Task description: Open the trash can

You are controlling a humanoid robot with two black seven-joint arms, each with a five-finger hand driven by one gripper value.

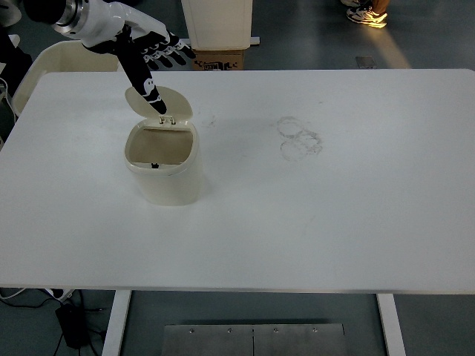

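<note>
A white table (297,222) fills most of the top view; faint grey ring marks (298,138) smudge its surface right of centre. Beyond the far edge stands a white bin-like box (217,24), with a cardboard box (220,59) at its foot; a cream plastic bin (44,68) shows at the far left corner. A person's sneaker (366,15) rests on the grey floor at upper right; a black power adapter (73,325) with cables lies under the near left corner; a metal plate (252,340) sits below the near edge.
</note>
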